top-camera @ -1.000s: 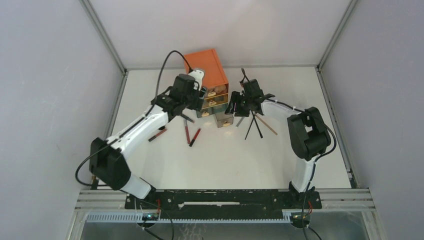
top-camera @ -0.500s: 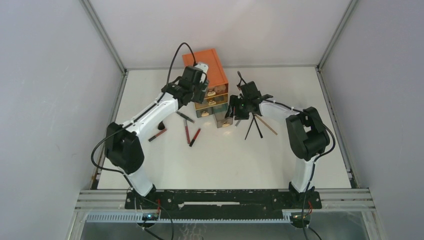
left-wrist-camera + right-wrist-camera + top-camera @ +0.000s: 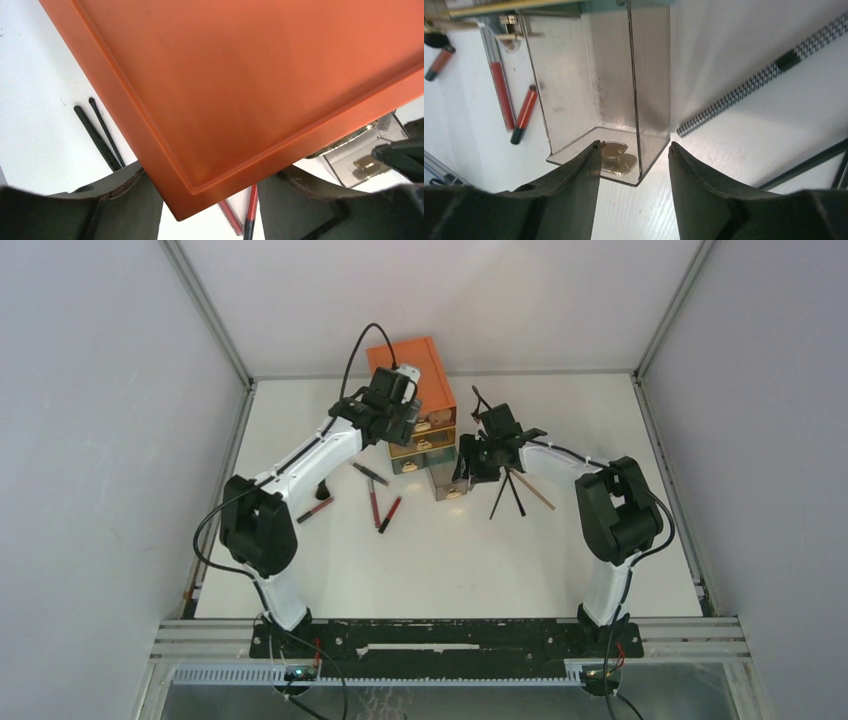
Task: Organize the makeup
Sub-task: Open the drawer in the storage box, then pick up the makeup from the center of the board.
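Observation:
The orange chest [image 3: 408,362] stands at the back, its clear bottom drawer [image 3: 447,483] pulled out. My left gripper [image 3: 393,410] is open over the chest's front left corner, and the orange top [image 3: 250,75] fills the left wrist view between the fingers [image 3: 125,210]. My right gripper [image 3: 470,462] is open around the pulled-out drawer's [image 3: 599,100] front corner, next to its gold handle [image 3: 616,157]. Red and black pencils [image 3: 382,508] lie left of the drawer and also show in the right wrist view [image 3: 524,112]. Black brushes [image 3: 507,495] lie to its right.
Another pencil [image 3: 315,508] lies further left, and a dark one [image 3: 370,473] lies near the chest. A check-patterned handle [image 3: 764,77] lies right of the drawer. Two thin black brushes [image 3: 97,130] lie left of the chest. Grey walls enclose the white table [image 3: 440,560].
My left arm has shifted a little, its gripper staying over the chest's top corner. My right gripper has stayed at the pulled-out drawer.

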